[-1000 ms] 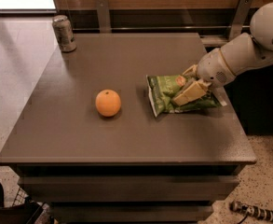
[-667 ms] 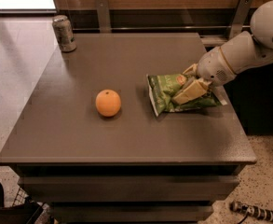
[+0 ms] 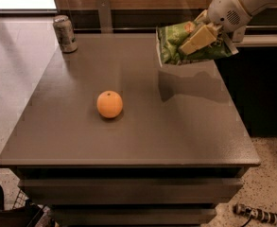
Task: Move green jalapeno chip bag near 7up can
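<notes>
A second ago the green jalapeno chip bag [image 3: 172, 45] lay flat on the right side of the table [image 3: 176, 131]; now it hangs in the air at the upper right of the frame, pinched in the gripper [image 3: 198, 38] with its shadow on the top below. So the pick looks done, and the carry remains, toward the 7up can [image 3: 64, 33] at the upper left, well apart. Counted: one bag, one can, one orange ball [image 3: 109, 104] mid-table.
</notes>
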{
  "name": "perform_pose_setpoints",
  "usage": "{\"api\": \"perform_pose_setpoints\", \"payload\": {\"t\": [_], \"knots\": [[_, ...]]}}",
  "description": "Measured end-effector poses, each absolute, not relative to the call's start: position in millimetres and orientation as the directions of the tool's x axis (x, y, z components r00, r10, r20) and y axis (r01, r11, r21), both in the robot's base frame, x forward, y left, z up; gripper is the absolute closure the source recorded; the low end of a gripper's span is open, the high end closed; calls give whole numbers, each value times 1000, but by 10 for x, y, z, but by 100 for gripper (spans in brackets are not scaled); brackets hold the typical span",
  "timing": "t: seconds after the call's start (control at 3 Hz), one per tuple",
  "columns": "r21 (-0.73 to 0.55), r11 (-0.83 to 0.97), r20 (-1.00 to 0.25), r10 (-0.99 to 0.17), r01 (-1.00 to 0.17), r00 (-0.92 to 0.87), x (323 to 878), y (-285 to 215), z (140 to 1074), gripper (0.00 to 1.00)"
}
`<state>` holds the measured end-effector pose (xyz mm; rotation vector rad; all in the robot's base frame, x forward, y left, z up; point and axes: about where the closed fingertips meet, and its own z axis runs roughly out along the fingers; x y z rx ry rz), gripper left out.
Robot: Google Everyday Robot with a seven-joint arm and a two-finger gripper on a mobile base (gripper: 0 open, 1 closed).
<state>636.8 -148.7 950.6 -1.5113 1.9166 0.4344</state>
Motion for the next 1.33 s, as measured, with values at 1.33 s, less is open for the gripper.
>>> {"api": "perform_pose_setpoints", "payload": {"t": [1.33], "knots": [[-268, 550, -743, -640, -791, -194, 8316, -814, 9467, 100]]}}
